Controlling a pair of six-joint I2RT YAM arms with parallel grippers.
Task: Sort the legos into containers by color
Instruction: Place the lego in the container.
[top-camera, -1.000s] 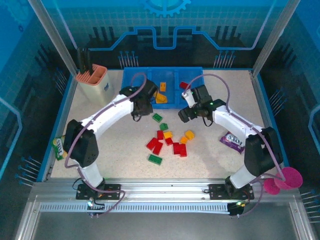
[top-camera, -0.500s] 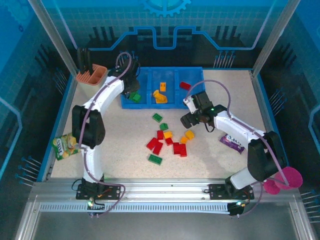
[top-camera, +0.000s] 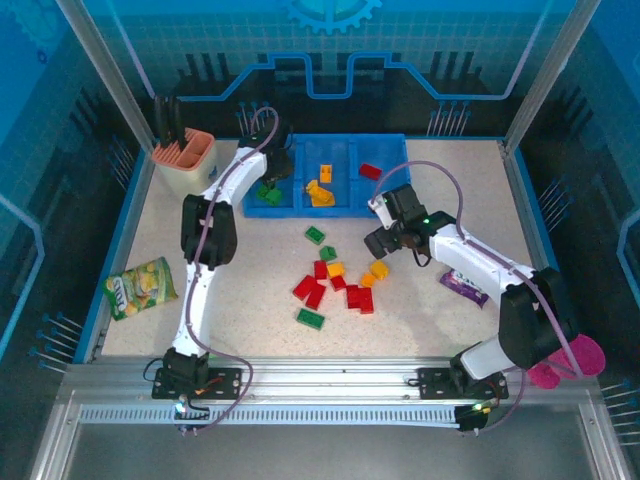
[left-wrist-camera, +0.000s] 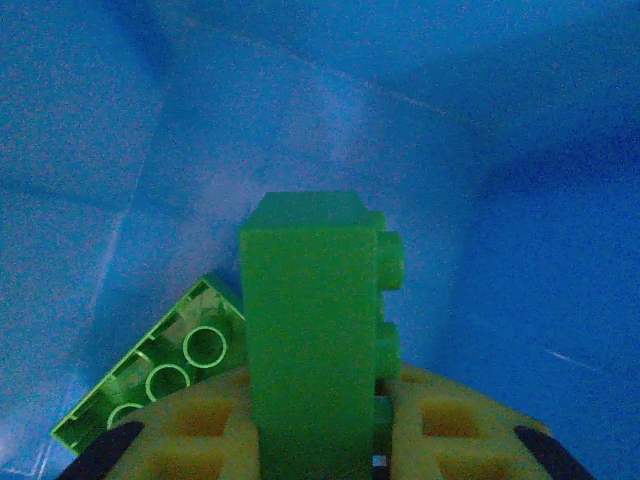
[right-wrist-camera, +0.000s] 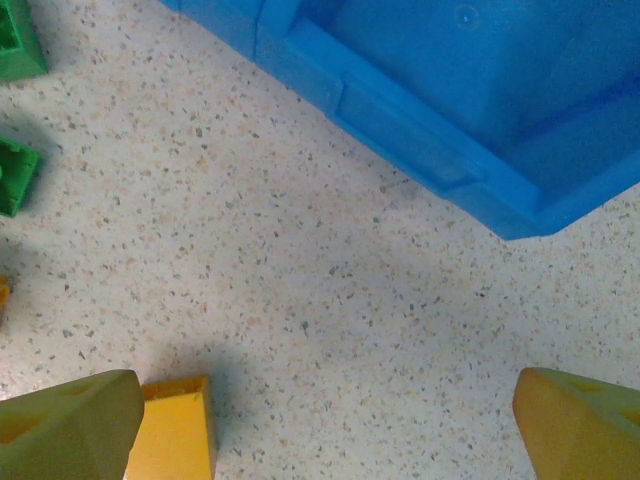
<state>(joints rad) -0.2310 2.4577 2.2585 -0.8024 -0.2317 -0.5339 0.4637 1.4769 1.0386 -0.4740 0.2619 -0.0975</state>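
Left claw (top-camera: 270, 186) is pinched on an upright green brick (left-wrist-camera: 310, 320) inside the left bin of the blue tray (top-camera: 343, 209). The brick's foot is hidden between the yellow fingers (left-wrist-camera: 200, 440). Just beside it lies a second green brick (left-wrist-camera: 170, 370), its lower end cut off behind a finger. Right claw (right-wrist-camera: 325, 430) hangs spread wide over the table (right-wrist-camera: 300, 260), just off the tray's corner. A yellow brick (right-wrist-camera: 178, 428) sits just beside one fingertip, half out of frame. Loose bricks (top-camera: 335, 285) lie near this claw.

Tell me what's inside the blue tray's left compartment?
A green brick gripped in the left jaws, and a second green brick lying on the floor beside it. The arm hides the far end of the compartment from above.
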